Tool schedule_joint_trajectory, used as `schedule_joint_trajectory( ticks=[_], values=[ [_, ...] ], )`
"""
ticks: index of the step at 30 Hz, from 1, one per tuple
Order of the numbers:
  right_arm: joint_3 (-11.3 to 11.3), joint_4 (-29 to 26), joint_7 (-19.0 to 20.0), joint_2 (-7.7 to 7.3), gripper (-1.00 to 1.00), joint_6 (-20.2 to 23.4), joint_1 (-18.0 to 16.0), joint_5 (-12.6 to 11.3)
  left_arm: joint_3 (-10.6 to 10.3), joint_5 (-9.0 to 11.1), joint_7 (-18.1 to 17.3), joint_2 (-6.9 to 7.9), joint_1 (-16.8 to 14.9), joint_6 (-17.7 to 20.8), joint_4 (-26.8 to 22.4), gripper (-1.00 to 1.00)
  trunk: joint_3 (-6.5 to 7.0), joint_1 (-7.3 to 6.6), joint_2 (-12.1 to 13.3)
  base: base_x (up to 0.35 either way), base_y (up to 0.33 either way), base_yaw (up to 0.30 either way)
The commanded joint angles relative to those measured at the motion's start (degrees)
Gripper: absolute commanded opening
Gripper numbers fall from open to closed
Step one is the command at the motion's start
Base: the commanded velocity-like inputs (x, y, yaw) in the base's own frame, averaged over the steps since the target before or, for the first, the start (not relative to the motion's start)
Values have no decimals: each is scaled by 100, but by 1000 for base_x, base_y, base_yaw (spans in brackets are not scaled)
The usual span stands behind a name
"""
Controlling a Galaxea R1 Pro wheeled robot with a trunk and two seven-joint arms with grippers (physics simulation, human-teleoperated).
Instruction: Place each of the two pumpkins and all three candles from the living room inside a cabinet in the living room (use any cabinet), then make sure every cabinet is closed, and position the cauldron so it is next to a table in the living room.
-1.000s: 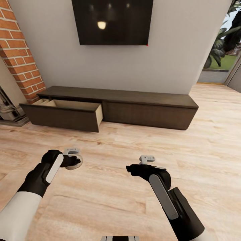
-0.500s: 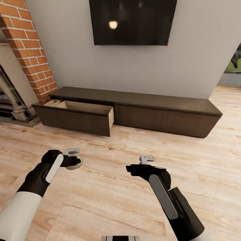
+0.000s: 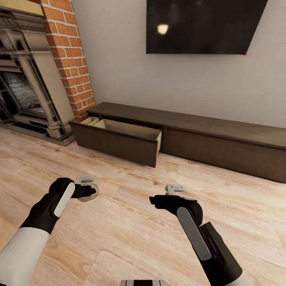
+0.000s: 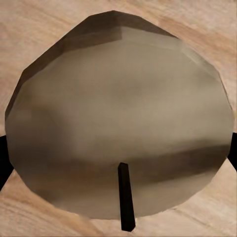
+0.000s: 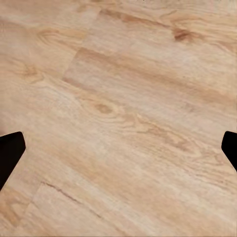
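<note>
Cabinet (image 3: 190, 135) against the wall, left drawer (image 3: 119, 139) pulled out, pale inside visible; contents cannot be made out. Closing not yet done. Left gripper (image 3: 86, 190) over the floor (image 3: 131, 238), short of the drawer, jaws pinching a candle (image 4: 118, 123), tan top and dark wick close to the lens. Right gripper (image 3: 174, 190): jaws spread wide, holding nothing.

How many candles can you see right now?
1. One candle sits in the left claw, held above the wood floor; its wick shows in the left wrist view. Others may lie hidden inside the open drawer of the cabinet.
</note>
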Motion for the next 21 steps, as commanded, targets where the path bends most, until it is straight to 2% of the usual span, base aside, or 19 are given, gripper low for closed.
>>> schedule_joint_trajectory(
  ticks=[1,9,21],
  values=[
    [4,-5,-60,2,100,14,-5,-56,-16,50,54,7,-3,13,-5,-100,-5,1,-2,183,285,291],
    [4,-5,-60,-2,100,14,-5,-52,-16,74,54,62,-3,13,-5,-100,-5,1,-2,149,299,242],
    [11,-8,-60,-4,100,14,-5,-52,-16,81,53,79,-3,13,0,-100,-5,1,-2,122,311,27]
  ],
)
